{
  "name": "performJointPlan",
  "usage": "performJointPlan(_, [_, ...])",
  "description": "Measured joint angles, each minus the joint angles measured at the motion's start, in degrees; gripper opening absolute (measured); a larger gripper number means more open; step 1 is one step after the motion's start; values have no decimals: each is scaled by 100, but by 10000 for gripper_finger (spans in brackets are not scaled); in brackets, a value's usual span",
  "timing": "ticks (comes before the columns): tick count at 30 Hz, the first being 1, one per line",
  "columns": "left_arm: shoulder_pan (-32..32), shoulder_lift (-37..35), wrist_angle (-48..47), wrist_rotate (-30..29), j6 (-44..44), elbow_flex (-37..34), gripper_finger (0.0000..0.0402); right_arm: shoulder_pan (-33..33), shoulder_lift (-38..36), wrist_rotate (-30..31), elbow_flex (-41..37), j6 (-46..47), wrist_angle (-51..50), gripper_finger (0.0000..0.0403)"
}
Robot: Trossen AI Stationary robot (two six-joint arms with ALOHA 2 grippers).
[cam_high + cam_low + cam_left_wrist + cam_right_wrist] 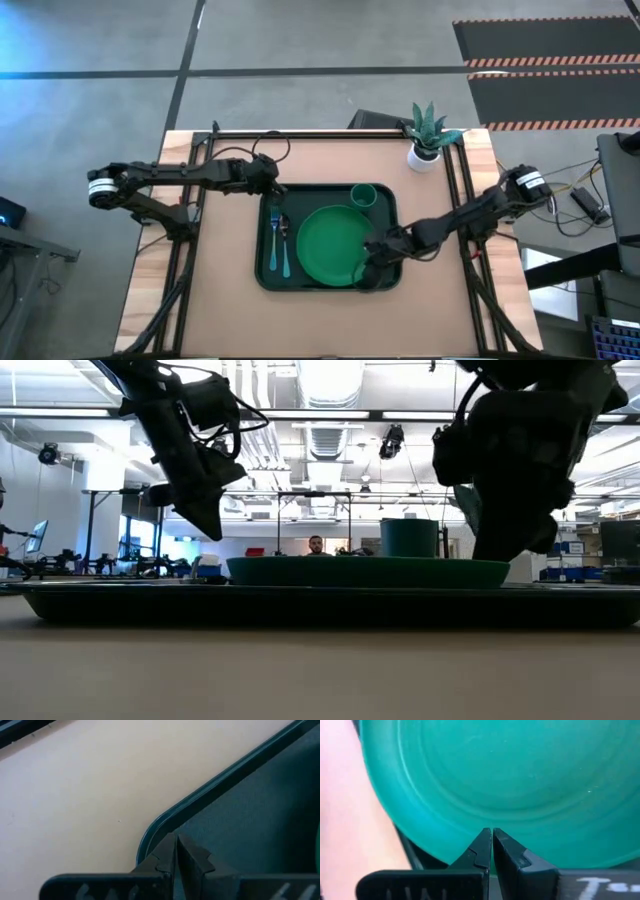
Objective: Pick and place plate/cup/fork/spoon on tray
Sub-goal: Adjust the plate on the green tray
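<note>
The right claw (491,836) hangs over the near right corner of the tray (385,282), right at the edge of the plate (332,245). Its two fingers are pressed together and hold nothing. The plate lies flat in the right half of the tray, so I think this claw has no more work to do with it.

The fork (272,240) and the spoon (284,245) lie side by side down the left part of the tray, just beside the plate, with their blue handles toward the near side. That leaves room for everything.

The cup (363,195) stands upright in the far part of the tray, right behind the plate.

The left claw (176,851) hangs over the far left corner of the tray, above the tray's edge and the bare table top there. Its fingers are pressed together too and carry nothing.

All four things sit in the tray now, so the job looks done

Behind the tray, a plant in a white pot (425,150) stands on the table (200,310), well apart from it
</note>
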Motion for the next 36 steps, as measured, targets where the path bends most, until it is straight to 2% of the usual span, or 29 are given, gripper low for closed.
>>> performJointPlan(7, [4,0,2,1,0,-1,0,284,-195,61,-2,424,-102,9])
performJointPlan(11, [4,0,2,1,0,-13,0,420,-297,310,-2,570,-293,9])
performJointPlan(20, [4,0,20,1,-21,-24,0,137,-304,650,-7,24,-305,9])
performJointPlan(25, [4,0,20,1,-26,-28,0,-33,-303,643,-7,-90,-301,9])
performJointPlan(36, [4,0,44,1,-26,-54,0,112,-304,442,-35,228,-302,9])
